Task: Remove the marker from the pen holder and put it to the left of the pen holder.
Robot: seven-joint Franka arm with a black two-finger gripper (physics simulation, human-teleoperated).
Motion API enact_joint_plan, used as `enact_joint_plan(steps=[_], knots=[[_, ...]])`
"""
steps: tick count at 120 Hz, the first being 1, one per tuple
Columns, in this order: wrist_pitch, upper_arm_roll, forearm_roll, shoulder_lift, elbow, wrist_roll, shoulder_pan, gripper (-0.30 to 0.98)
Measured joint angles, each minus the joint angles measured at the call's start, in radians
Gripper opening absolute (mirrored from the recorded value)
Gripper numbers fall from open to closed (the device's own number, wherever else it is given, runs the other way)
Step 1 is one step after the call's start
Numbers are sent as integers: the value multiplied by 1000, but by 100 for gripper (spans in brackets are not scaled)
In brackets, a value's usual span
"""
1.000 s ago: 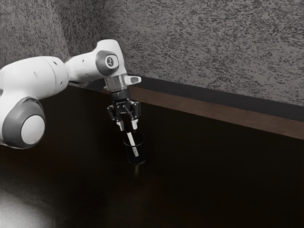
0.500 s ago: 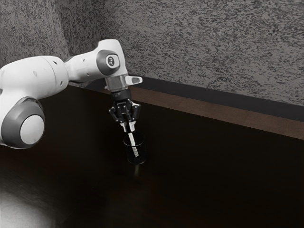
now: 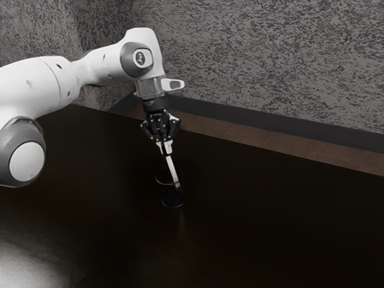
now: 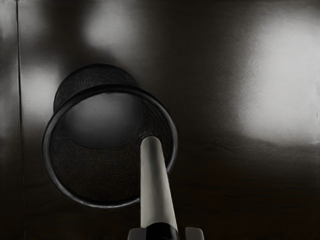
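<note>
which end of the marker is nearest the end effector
The black end, gripped by the end effector; the white end points down inside the holder.

Across the top of the exterior view I see a rough grey wall (image 3: 270, 60), mottled with dark flecks, with a shadowed corner (image 3: 108, 18) toward the upper left. A dark band (image 3: 270, 123) runs along its foot, slanting down to the right edge, and below that I see a strip of brown floor (image 3: 270, 141). My table (image 3: 270, 228) is nearly black and spreads over the lower frame, with a grey glare (image 3: 21, 270) at lower left. In my wrist view, a broad pale shine (image 4: 285, 75) lies at upper right, with softer patches (image 4: 112, 27) at upper left.
</note>
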Motion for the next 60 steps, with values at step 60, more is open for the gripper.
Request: enact_joint_plan(steps=[60], knots=[[-173,61,88,23,-59,2,169,-7]])
